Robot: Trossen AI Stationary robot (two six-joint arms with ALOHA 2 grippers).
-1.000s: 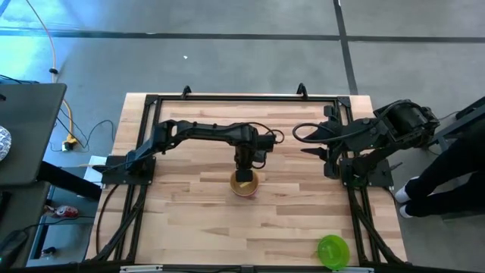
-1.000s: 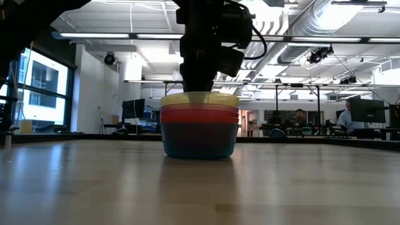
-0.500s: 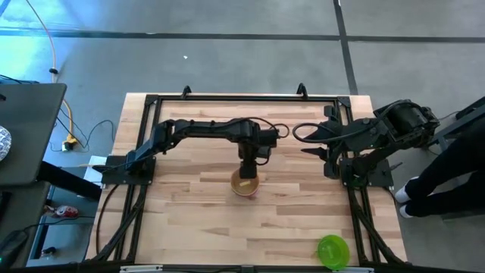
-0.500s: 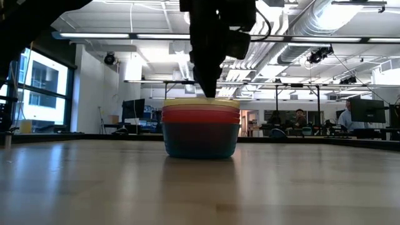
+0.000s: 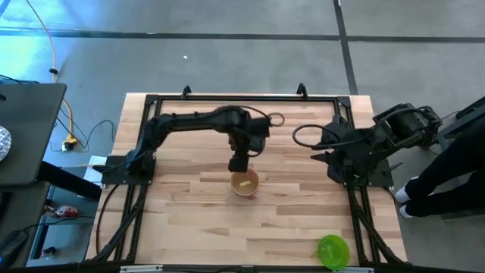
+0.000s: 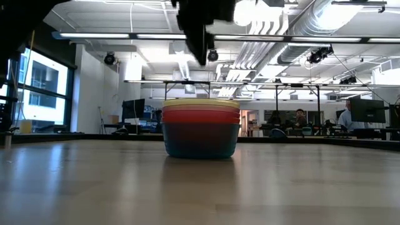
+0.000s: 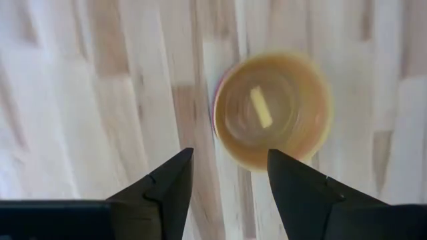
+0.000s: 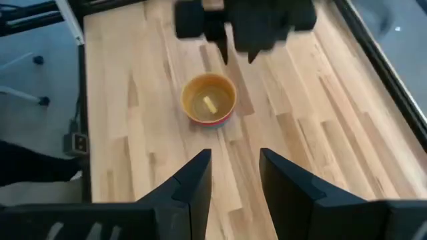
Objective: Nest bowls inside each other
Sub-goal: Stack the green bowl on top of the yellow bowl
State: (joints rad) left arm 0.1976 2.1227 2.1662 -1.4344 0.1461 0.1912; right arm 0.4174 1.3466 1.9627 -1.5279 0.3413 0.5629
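Mid-table: bowl stack, yellow atop red, teal base | left end effector released | right end effector released

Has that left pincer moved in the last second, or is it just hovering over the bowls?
Yes. The left pincer has lifted off the stack of bowls and drawn back toward the table's far edge; in the low view it now hangs clear above the yellow rim.

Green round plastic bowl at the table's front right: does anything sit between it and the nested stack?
Nothing visible does. Bare wood separates the green round plastic bowl from the nested stack; the open left gripper hangs behind the stack.
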